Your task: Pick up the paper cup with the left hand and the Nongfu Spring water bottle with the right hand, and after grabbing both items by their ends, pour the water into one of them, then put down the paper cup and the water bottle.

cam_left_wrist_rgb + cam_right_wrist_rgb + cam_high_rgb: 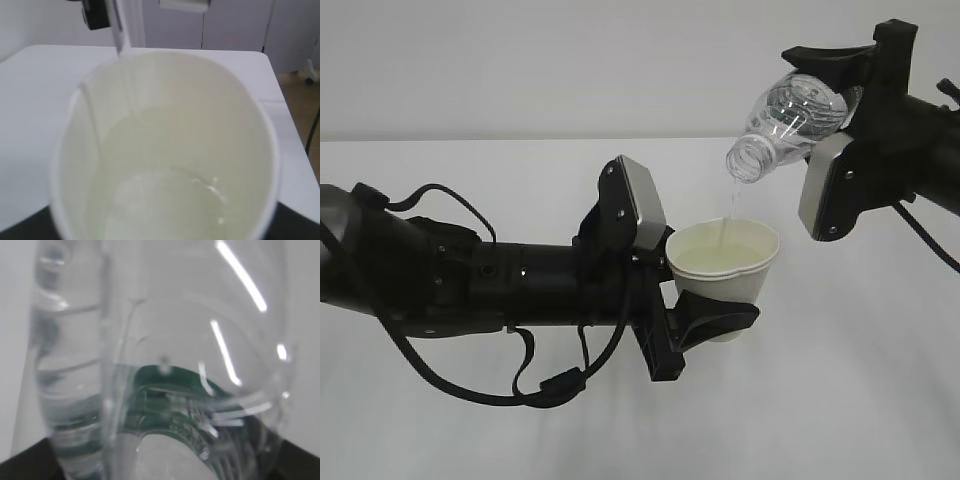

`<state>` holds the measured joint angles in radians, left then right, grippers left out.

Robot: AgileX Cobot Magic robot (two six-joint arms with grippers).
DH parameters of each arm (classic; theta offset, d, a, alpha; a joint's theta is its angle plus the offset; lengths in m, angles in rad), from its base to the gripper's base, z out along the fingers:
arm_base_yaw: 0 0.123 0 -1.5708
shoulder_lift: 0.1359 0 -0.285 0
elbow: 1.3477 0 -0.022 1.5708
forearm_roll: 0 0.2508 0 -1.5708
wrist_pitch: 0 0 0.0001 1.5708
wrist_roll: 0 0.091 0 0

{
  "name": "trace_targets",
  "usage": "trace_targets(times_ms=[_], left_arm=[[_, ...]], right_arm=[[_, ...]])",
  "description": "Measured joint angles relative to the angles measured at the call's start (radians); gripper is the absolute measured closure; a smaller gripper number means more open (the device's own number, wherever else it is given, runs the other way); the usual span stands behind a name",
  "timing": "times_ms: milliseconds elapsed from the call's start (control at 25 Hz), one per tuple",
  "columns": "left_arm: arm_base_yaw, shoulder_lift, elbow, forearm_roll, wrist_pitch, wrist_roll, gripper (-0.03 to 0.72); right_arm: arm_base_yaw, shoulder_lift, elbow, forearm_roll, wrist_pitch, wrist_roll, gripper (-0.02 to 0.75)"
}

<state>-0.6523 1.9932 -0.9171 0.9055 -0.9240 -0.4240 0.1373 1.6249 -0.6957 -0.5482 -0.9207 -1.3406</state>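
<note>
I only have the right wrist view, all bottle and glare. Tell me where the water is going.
Observer: A thin stream of water falls from the tilted water bottle into the paper cup.
Operator: Report how the cup is held.
Observer: The left hand grips it near its base, upright, above the table.
Operator: Give me the fill level.
Observer: The left wrist view shows water covering the cup's bottom, well below the rim.
Operator: Say who holds the bottle.
Observer: The right hand, at its base end.

Exterior cam looks slantwise down at the paper cup point(724, 262) from the front, mid-range. Left wrist cam peers into that cup point-blank. Right wrist cam sits tight against the bottle point(165, 365) above it.
</note>
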Motion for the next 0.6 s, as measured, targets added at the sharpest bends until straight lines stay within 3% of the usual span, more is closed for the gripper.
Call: trace_targets(times_ms=[600], left_arm=[[0.0, 0.0, 0.0, -0.004, 0.002, 0.0, 0.258]], right_arm=[[0.0, 0.0, 0.0, 0.0, -0.003, 0.172, 0.254]])
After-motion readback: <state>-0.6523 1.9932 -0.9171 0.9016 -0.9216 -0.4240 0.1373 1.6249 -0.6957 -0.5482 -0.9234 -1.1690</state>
